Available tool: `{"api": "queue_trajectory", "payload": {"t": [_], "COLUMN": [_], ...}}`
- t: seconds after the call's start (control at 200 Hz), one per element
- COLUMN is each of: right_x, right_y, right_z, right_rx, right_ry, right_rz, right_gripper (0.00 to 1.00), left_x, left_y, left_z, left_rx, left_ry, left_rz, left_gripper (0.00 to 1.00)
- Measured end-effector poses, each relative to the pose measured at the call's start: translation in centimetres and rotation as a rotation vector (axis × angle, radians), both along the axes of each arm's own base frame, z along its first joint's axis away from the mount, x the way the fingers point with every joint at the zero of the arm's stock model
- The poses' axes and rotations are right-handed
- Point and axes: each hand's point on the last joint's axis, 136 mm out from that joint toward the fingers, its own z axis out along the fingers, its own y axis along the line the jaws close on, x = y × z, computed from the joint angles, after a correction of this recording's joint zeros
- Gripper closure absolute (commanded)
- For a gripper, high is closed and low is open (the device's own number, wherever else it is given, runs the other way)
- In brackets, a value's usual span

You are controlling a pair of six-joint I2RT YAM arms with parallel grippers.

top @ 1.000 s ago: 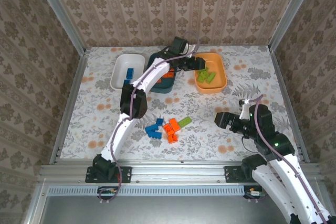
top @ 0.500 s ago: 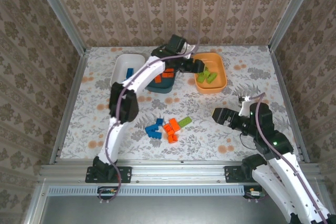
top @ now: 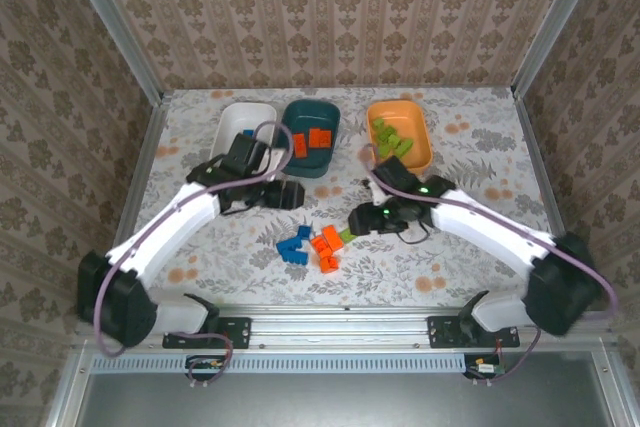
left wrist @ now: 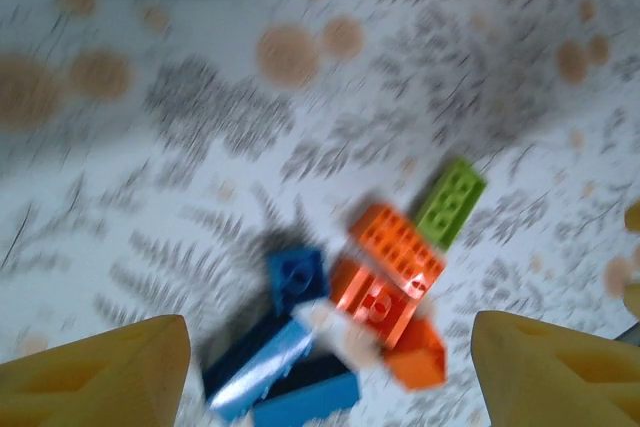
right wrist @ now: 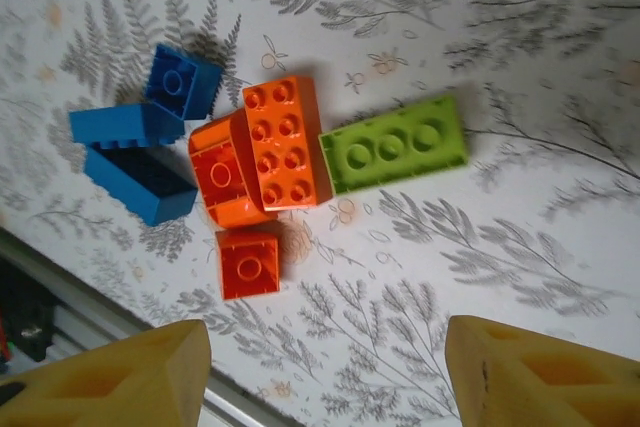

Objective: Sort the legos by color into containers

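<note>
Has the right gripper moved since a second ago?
Yes. The right gripper swung left, from well right of the loose legos to just beside the green brick.

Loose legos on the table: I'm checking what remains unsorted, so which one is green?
The long light green brick, studs down, at the pile's right end beside the large orange brick; the rest are orange or blue.
</note>
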Motion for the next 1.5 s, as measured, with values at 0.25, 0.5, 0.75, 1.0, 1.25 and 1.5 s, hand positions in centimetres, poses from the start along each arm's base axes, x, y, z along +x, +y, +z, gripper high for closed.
{"api": "queue_trajectory", "payload": {"t": [0.25, 0.5, 0.75, 1.0, 1.25, 1.5], "right_x": [2.5, 2.6, 2.9, 3.9, 4.3, 4.4], "right_y": [6.4, 7.5, 7.4, 6.8, 5.9, 5.7], "right_z": [-4.6, -7.6, -8.2, -8.2, -8.4, -8.6], "right_rx": [-0.174, -0.272, -0.303, -0.312, -0.314, -0.307], "right_ry": [0.051, 0.085, 0.087, 0.077, 0.078, 0.082], "right_rz": [0.18, 0.231, 0.242, 0.22, 0.201, 0.192], "right_gripper": [0.35, 0.34, 0.47, 0.47, 0.23, 0.06], "left_x": [-2.2, -2.6, -2.4, -2.4, -2.4, -2.5], "left_y": [5.0, 6.6, 6.9, 6.9, 6.7, 6.6], "left_z": [1.1, 0.5, 0.4, 0.3, 0.3, 0.0], "left_rx": [-0.015, -0.001, -0.004, -0.007, -0.013, -0.015], "left_ry": [-0.068, -0.042, -0.039, -0.032, -0.025, -0.012], "left_rz": [0.12, 0.166, 0.177, 0.176, 0.171, 0.166], "left_gripper": [0.22, 0.22, 0.22, 0.22, 0.22, 0.22]}}
